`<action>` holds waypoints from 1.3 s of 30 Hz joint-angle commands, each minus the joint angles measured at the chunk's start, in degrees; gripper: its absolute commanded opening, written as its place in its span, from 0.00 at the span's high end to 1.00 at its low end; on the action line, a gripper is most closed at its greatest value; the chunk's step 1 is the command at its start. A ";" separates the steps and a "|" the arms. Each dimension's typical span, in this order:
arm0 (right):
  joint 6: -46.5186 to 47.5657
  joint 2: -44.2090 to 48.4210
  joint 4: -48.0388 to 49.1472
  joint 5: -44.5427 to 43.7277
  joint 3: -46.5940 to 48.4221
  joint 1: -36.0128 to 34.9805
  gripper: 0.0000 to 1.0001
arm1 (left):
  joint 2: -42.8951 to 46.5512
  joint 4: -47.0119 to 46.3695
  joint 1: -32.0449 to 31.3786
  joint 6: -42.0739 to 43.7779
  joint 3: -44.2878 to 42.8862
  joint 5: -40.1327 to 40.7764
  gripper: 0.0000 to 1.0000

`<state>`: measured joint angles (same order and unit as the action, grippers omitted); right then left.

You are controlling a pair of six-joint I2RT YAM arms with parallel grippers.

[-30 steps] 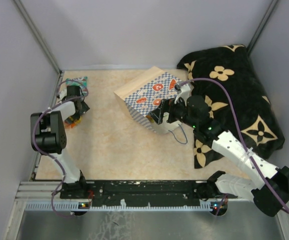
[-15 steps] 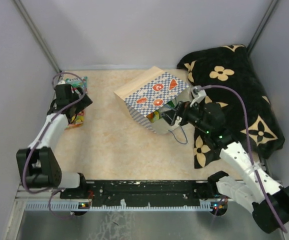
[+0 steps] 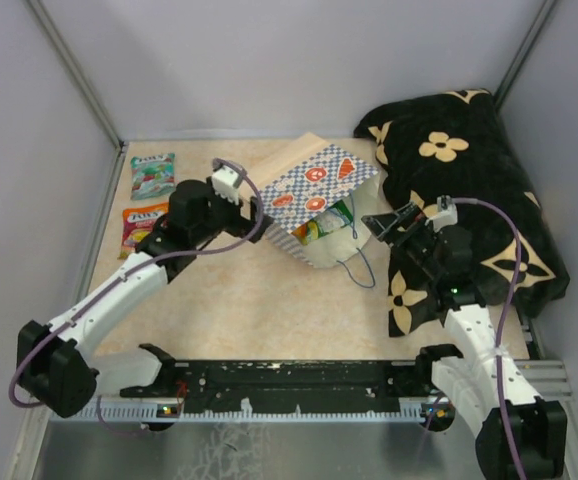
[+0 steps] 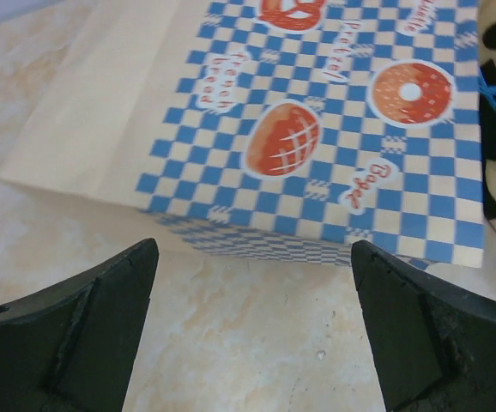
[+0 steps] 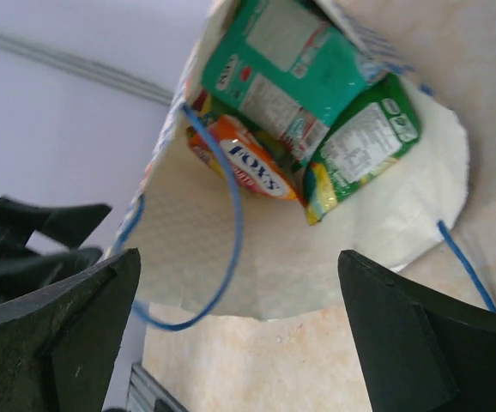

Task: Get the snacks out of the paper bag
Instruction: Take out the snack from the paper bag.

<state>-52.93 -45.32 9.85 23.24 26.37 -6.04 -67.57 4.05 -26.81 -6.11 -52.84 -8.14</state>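
Note:
The paper bag [image 3: 314, 185] lies on its side mid-table, its mouth toward the right arm. Snacks [image 3: 321, 226] show inside the mouth. In the right wrist view the bag's white inside [image 5: 231, 249] holds a teal packet [image 5: 291, 60], a green one [image 5: 359, 146] and an orange one [image 5: 248, 167]; a blue cord handle [image 5: 233, 223] loops across. My right gripper [image 5: 239, 257] [image 3: 381, 227] is open and empty just outside the mouth. My left gripper [image 3: 249, 205] [image 4: 254, 249] is open and empty, close to the bag's checkered side [image 4: 317, 129]. Two packets, teal [image 3: 152, 172] and orange-red [image 3: 144, 222], lie on the table at the far left.
A black cloth with tan flowers [image 3: 469, 180] is heaped at the back right, right behind my right gripper. Grey walls close the table on the left, back and right. A black rail [image 3: 289, 378] runs along the near edge.
My left arm has swung from the packets at the far left over to the bag's left side. My right gripper has drawn back out of the bag's mouth, empty.

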 commanded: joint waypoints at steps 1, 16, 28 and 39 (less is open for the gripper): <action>-2.71 -0.33 -5.19 -10.43 2.91 0.79 0.01 | -3.06 -4.07 -7.20 12.62 -3.58 4.05 0.00; -10.63 1.31 -0.32 -18.48 -7.11 0.88 0.03 | -19.32 2.88 -28.10 28.16 -21.14 11.62 0.00; -13.38 -6.90 10.81 -11.29 -7.68 0.86 0.01 | -32.71 -5.35 -30.24 32.48 -33.18 20.63 0.00; -19.68 -19.74 22.49 -12.05 -3.09 -5.14 0.12 | -39.72 -7.49 -28.37 29.67 -47.93 40.93 0.00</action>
<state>-67.68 -60.82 22.13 11.84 20.84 -9.41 -106.32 -1.19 -56.34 25.36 -97.19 24.71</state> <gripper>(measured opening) 0.907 0.998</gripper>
